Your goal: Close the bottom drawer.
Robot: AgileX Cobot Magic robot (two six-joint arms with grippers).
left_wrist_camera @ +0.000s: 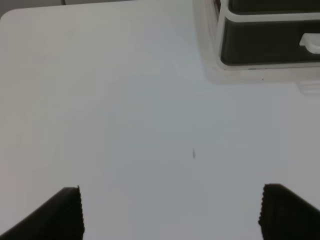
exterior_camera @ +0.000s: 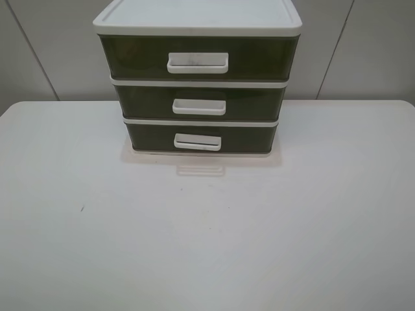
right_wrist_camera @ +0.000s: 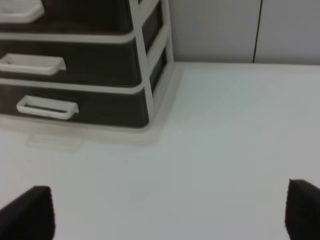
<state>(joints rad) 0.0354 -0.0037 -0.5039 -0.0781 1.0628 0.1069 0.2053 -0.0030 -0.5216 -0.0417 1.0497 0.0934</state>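
Observation:
The bottom drawer (exterior_camera: 201, 137) is the lowest dark olive tier of the white-framed three-drawer unit (exterior_camera: 198, 19) at the back middle of the table. Its white loop handle (exterior_camera: 197, 142) faces the front. The drawer front looks about level with the frame in the exterior view and in the right wrist view (right_wrist_camera: 100, 107). Its corner also shows in the left wrist view (left_wrist_camera: 265, 47). My left gripper (left_wrist_camera: 171, 195) is open and empty over bare table, well short of the unit on its left side. My right gripper (right_wrist_camera: 170, 192) is open and empty, short of the unit on its right side. Neither arm shows in the exterior view.
The white table (exterior_camera: 207, 246) stretches in front of the unit, with a small dark speck (exterior_camera: 82, 208) at the left. The middle drawer (exterior_camera: 200, 102) and the taller top drawer (exterior_camera: 198, 57) sit shut above. A grey panelled wall (exterior_camera: 363, 52) stands behind.

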